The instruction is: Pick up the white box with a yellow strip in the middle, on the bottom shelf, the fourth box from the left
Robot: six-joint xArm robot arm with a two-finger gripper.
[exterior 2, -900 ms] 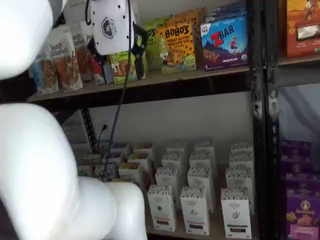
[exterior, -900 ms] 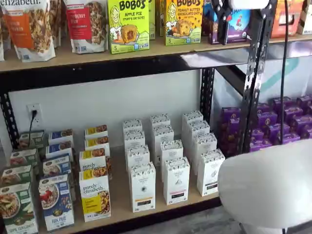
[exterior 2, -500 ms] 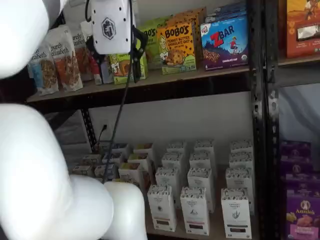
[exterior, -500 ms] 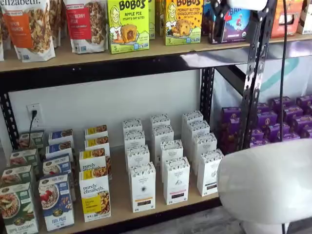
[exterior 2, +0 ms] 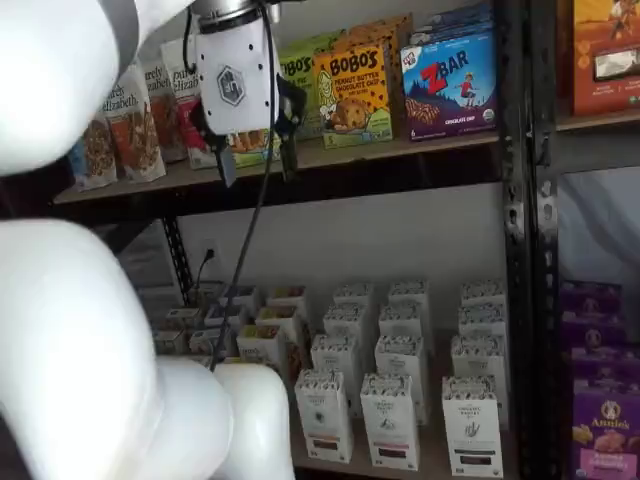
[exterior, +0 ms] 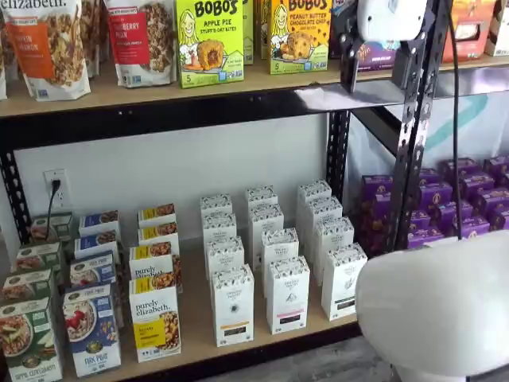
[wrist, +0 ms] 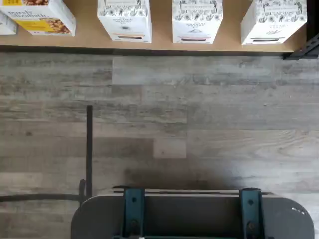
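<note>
Gripper (exterior 2: 254, 165) is up at the upper-shelf level, well above the target. In a shelf view its two black fingers (exterior 2: 226, 165) hang with a plain gap between them, released, holding nothing. In both shelf views the white body shows; in one of them the gripper (exterior: 374, 68) overlaps an upright.

White box (exterior: 233, 305) stands upright at the front of the bottom shelf (exterior: 195, 322), just beside a purely elizabeth box (exterior: 154, 321).

Wrist view adds the white box (wrist: 124, 19) top at the shelf edge, grey plank floor (wrist: 164, 119) and the two dark fingers, wide apart.
</note>
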